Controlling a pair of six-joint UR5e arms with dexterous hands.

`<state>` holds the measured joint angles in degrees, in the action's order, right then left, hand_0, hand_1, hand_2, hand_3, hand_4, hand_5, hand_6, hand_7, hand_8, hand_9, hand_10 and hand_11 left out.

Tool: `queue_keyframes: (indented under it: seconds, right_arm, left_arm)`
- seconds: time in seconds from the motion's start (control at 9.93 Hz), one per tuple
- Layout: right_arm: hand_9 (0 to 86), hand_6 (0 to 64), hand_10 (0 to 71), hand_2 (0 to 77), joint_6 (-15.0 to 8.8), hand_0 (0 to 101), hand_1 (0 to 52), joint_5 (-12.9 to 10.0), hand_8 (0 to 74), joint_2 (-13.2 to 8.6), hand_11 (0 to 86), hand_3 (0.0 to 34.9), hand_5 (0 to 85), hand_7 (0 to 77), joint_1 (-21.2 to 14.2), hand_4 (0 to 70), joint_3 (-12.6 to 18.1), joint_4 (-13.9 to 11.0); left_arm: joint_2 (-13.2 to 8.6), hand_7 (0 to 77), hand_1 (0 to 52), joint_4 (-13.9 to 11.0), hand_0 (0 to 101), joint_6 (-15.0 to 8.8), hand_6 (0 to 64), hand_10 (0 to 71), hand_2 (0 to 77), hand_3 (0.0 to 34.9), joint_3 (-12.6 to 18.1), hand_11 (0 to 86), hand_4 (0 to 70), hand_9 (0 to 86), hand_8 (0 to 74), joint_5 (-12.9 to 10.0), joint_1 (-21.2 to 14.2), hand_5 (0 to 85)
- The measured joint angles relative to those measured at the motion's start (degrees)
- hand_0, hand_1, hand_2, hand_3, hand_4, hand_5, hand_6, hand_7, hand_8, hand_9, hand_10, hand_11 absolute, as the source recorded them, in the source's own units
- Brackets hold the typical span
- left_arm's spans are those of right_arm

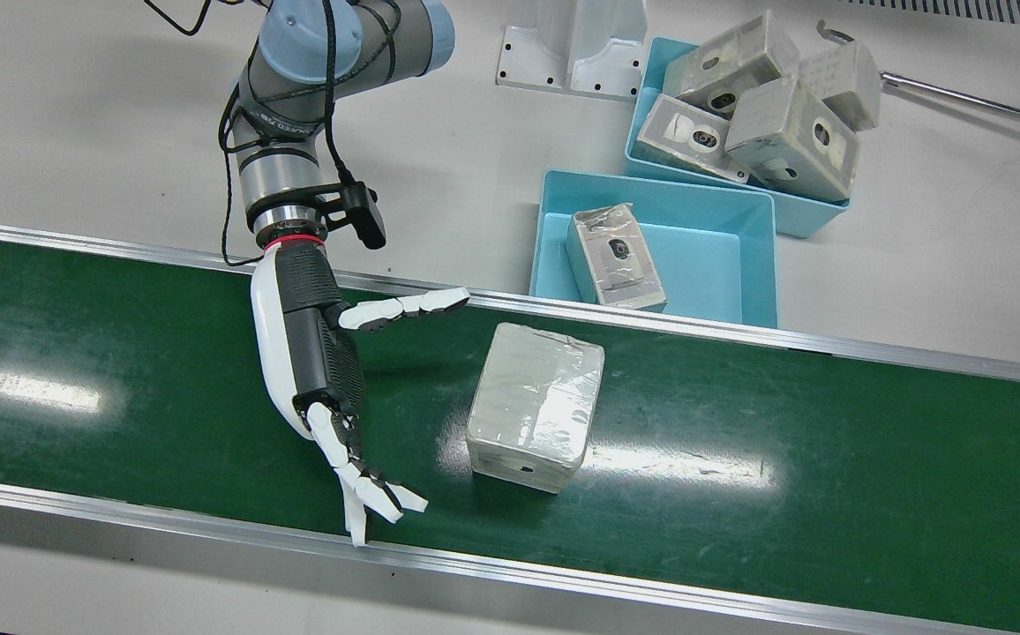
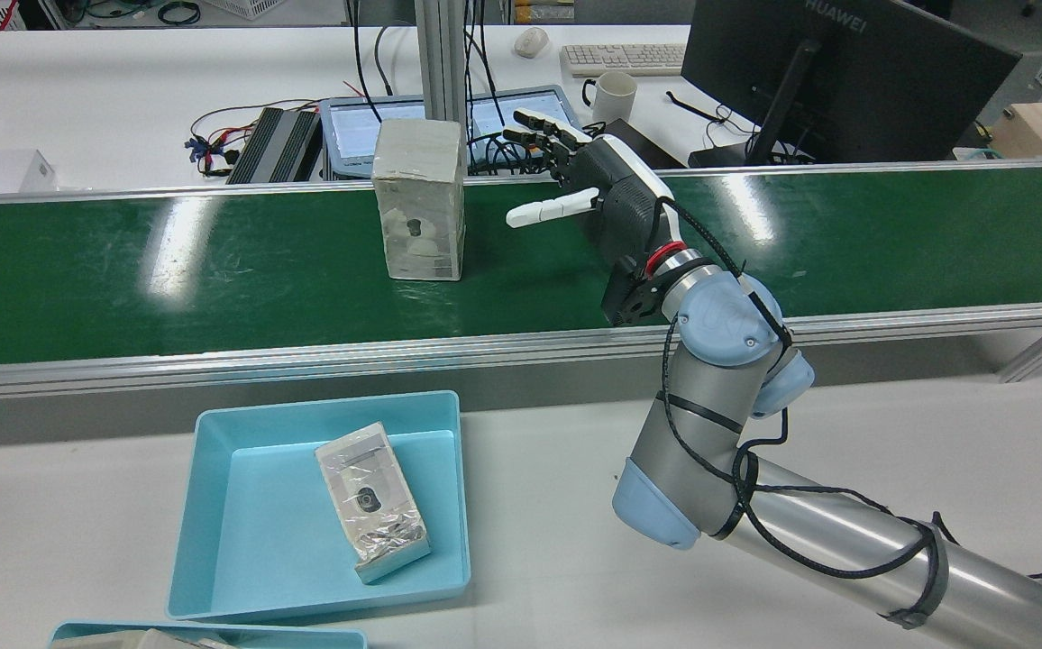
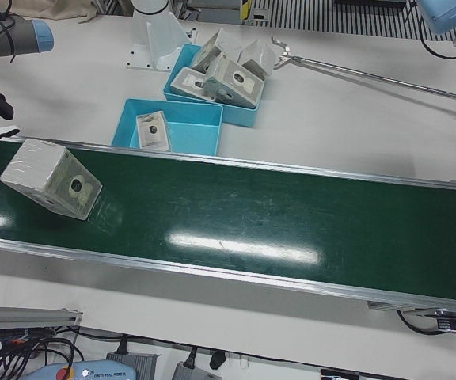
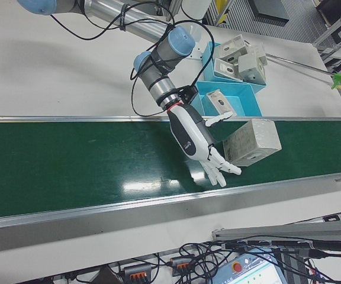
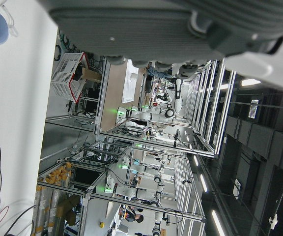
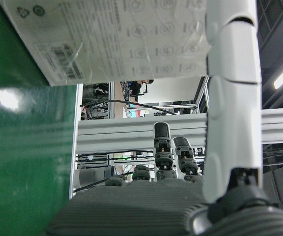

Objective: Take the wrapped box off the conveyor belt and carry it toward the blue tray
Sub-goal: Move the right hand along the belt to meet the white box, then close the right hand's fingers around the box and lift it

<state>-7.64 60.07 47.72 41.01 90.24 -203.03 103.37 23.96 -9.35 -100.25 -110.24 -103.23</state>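
The wrapped box (image 1: pixel 535 406) stands on the green conveyor belt (image 1: pixel 783 459), a pale block in clear film. It also shows in the rear view (image 2: pixel 419 198), the left-front view (image 3: pixel 50 180) and the right-front view (image 4: pixel 252 141). My right hand (image 1: pixel 325 353) is open over the belt beside the box, thumb and fingers spread toward it with a gap between. The right hand view shows the box (image 6: pixel 117 34) close ahead of the palm. The blue tray (image 1: pixel 739 265) lies past the belt's far rail and holds one wrapped box (image 1: pixel 616 257). The palm, thumb and fingertips of my left hand (image 5: pixel 156 24) show.
A second blue tray (image 1: pixel 801 216) behind the first holds several wrapped boxes. A white pedestal base (image 1: pixel 572 53) stands beside it. A long metal rod (image 1: pixel 969 97) lies on the table at the right. Aluminium rails (image 1: pixel 739 331) edge the belt.
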Motion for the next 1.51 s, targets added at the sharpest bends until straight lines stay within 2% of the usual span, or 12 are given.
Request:
queue_keyframes:
  seconds: [0.1,0.2,0.4,0.5,0.6,0.71,0.81,0.91,1.01,1.11,1.31,1.51]
  right_arm:
    - [3.3,6.5,0.0,5.5,-0.2,49,15.3,-0.1,2.2,-1.1,1.1,0.3,13.1,20.7,-0.6,8.2,-1.4,0.0]
    - [3.3,6.5,0.0,5.5,-0.5,50,15.3,-0.4,2.2,-2.2,1.1,2.6,13.1,20.7,-1.4,8.2,-2.4,0.0]
    - [3.3,7.6,0.0,5.5,-1.5,50,15.3,-1.6,2.2,-4.1,1.1,2.5,14.7,21.8,-3.3,8.2,-3.7,0.1]
    - [4.4,7.1,0.0,6.5,-2.0,51,18.5,-2.1,3.8,-4.8,0.5,0.7,16.9,21.8,-3.9,10.9,-3.9,0.1]
    - [10.4,13.1,1.1,13.1,-2.4,54,22.4,-2.9,6.0,-5.4,1.1,0.6,24.0,28.9,-4.3,14.7,-4.0,0.0]
    - [16.9,18.5,9.8,18.0,-2.6,60,27.8,-3.8,15.8,-5.6,1.1,0.8,31.6,34.4,-4.4,22.4,-3.9,-0.1]
    - [16.9,18.5,9.8,18.0,-2.7,60,27.8,-4.3,15.8,-5.6,1.1,0.8,31.6,34.4,-4.5,22.4,-3.8,-0.2]
    - [33.3,25.6,26.7,27.3,-2.7,61,18.5,-4.7,33.8,-5.6,10.4,0.7,37.1,39.3,-4.5,31.1,-3.6,-0.3]
    - [33.3,25.6,26.7,27.3,-2.7,61,18.5,-4.8,33.8,-5.6,10.4,0.7,37.1,39.3,-4.5,31.1,-3.3,-0.4]
    - [37.6,30.5,42.5,31.6,-2.9,55,10.4,-4.8,41.5,-5.6,26.7,0.2,39.3,43.1,-4.6,35.5,-2.2,-0.5]
    - [40.9,33.3,50.2,32.7,-6.5,51,8.2,-4.8,46.4,-5.4,29.5,0.4,40.9,45.8,-6.0,36.5,4.1,-0.8]
    - [44.7,36.5,60.0,32.7,-11.8,48,8.2,-6.1,52.4,-4.9,33.8,0.3,42.0,49.1,-11.0,37.1,11.8,-1.8]
  left_arm:
    - [0.0,0.5,0.0,0.0,0,0.0,0.5,0.5,1.1,0.0,0.0,0.5,0.0,0.5,0.5,0.0,0.0,1.1]
    - [0.0,0.5,0.0,0.0,0,0.0,0.5,0.5,1.1,0.0,0.0,0.5,0.0,0.5,0.5,0.0,0.0,1.1]
    - [0.0,0.5,0.0,0.0,0,0.0,0.5,0.5,1.1,0.0,0.0,0.5,0.0,0.5,0.5,0.0,0.0,1.1]
    - [0.0,0.5,0.0,0.0,0,0.0,0.5,0.5,1.1,0.0,0.0,0.5,0.0,0.5,0.5,0.0,0.0,1.1]
    - [0.0,0.5,0.0,0.0,0,0.0,0.5,0.5,1.1,0.0,0.0,0.5,0.0,0.5,0.5,0.0,0.0,1.1]
    - [0.0,0.5,0.0,0.0,0,0.0,0.5,0.5,1.1,0.0,0.0,0.5,0.0,0.5,0.5,0.0,0.0,1.1]
    - [0.0,0.5,0.0,0.0,0,0.0,0.5,0.5,0.5,0.0,0.0,0.5,0.0,0.5,0.5,0.0,0.0,1.1]
    - [0.0,0.5,0.0,0.0,0,0.0,0.5,0.5,0.5,0.0,0.0,0.5,0.0,0.5,0.5,0.0,0.0,1.1]
    - [0.0,0.5,0.0,0.0,0,0.0,0.5,0.5,0.5,0.0,0.0,0.5,0.0,0.5,0.5,0.0,0.0,0.5]
    - [0.0,0.5,0.0,0.0,0,0.0,0.5,0.5,1.1,0.0,0.0,0.5,0.0,0.5,0.5,0.0,0.0,0.5]
    - [0.0,0.5,0.0,0.0,0,0.0,0.5,0.5,0.5,0.0,0.0,0.5,0.0,0.5,0.5,0.0,0.0,0.5]
    - [0.0,0.5,0.0,0.0,0,0.0,0.5,0.5,1.1,0.0,0.0,0.5,0.0,0.5,0.5,0.0,0.0,1.1]
